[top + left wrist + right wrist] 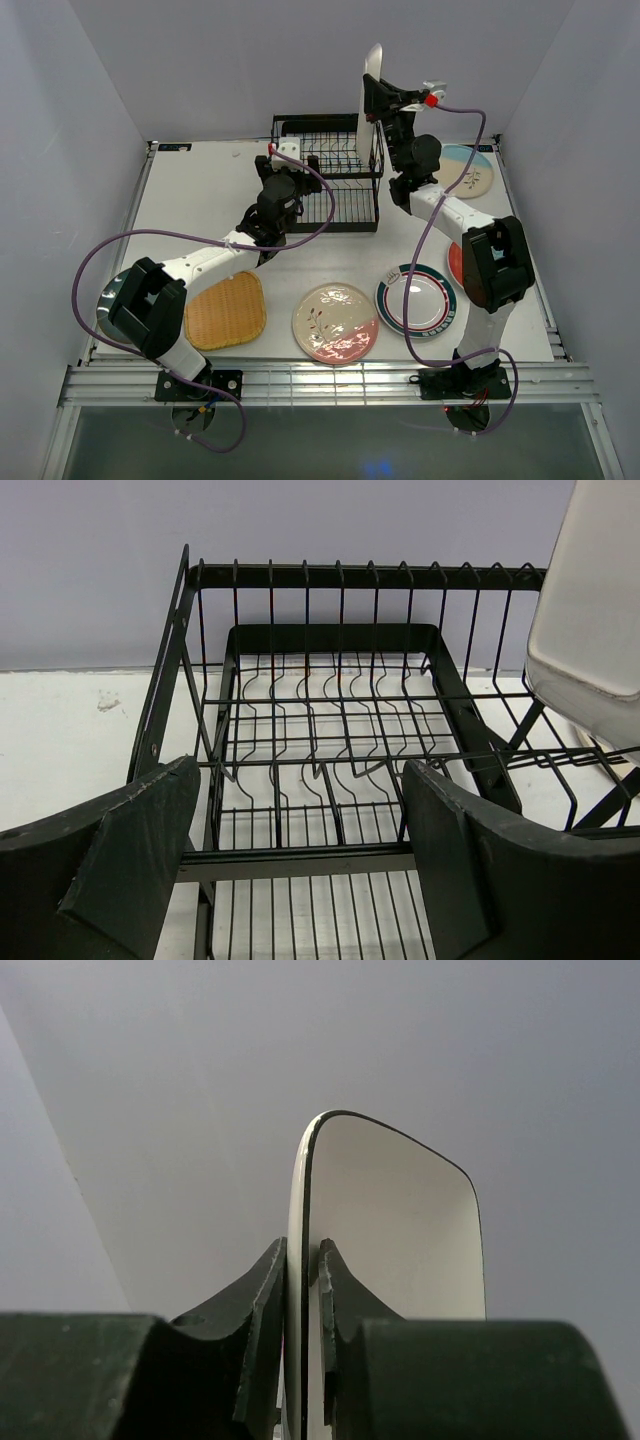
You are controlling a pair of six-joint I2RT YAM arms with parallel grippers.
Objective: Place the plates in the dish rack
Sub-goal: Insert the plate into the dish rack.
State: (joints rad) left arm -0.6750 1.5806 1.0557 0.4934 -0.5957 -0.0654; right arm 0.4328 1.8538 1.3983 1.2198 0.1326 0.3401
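Observation:
The black wire dish rack point(335, 190) stands at the back middle of the table, with nothing in its slots point(330, 710). My right gripper point(378, 100) is shut on the rim of the white rounded-rectangle plate point(371, 90), holding it on edge above the rack's right end. In the right wrist view the plate point(400, 1230) stands pinched between both fingers of that gripper point(303, 1270). My left gripper point(296, 160) is open at the rack's left front rail, its fingers point(300, 850) straddling the top bar without holding anything. The white plate's corner point(590, 610) hangs at the upper right.
Along the front lie a yellow woven square plate point(225, 310), a cream-pink floral plate point(335, 322) and a white plate with a teal-red rim point(416, 298). A sprig plate point(466, 170) lies back right. A red plate point(455, 262) and a dark plate point(108, 305) are partly hidden by the arms.

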